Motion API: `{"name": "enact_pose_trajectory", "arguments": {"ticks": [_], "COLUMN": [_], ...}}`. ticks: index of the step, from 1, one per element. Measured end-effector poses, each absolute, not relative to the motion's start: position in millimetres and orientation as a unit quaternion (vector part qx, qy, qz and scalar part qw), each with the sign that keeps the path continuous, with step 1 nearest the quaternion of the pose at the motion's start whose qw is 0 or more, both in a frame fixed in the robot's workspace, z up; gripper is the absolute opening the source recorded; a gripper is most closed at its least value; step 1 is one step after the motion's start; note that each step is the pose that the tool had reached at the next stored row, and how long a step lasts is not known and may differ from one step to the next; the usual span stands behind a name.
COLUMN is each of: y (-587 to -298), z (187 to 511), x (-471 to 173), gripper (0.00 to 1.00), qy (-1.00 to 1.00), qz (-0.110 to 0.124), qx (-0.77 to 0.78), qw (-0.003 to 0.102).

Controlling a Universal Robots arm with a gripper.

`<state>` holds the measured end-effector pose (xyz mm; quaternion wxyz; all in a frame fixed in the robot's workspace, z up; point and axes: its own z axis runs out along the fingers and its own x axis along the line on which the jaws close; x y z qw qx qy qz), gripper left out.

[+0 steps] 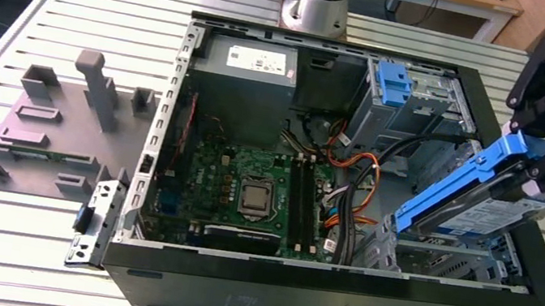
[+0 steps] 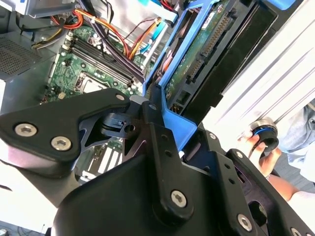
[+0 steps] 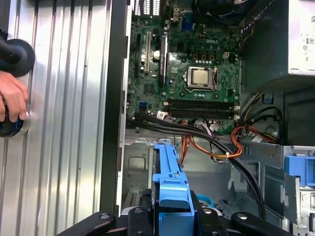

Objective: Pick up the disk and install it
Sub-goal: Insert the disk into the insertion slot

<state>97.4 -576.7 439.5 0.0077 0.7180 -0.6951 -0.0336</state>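
In the exterior view my gripper (image 1: pixel 539 172) is shut on the disk (image 1: pixel 464 206), a flat drive with bright blue rails. The disk hangs tilted, its low end over the metal drive bay (image 1: pixel 442 258) at the corner of the open computer case (image 1: pixel 338 295) on the exterior view's right. In the second wrist view the black fingers (image 2: pixel 152 129) clamp the blue rail of the disk (image 2: pixel 197 51), whose circuit side and connector show. In the first wrist view the blue rail (image 3: pixel 170 179) sticks out from the gripper (image 3: pixel 170 219) above the case floor.
Inside the case are the motherboard (image 1: pixel 244 190), orange and black cables (image 1: pixel 351 174), a grey power-supply box (image 1: pixel 247 67) and a blue caddy (image 1: pixel 394 82). A grey fixture plate (image 1: pixel 46 133) lies on the slatted table. A person's hand (image 3: pixel 12 96) holds a black knob beside the case.
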Motion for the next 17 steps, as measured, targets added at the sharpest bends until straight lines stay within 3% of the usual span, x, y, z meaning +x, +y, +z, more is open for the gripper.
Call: {"name": "enact_pose_trajectory", "arguments": {"ticks": [17], "y": [-576.5], "z": [432.5], "x": [104.7], "gripper": [0.37], "qy": [-0.694], "qz": [-0.034], "qx": [0.719], "qw": [0.009]}}
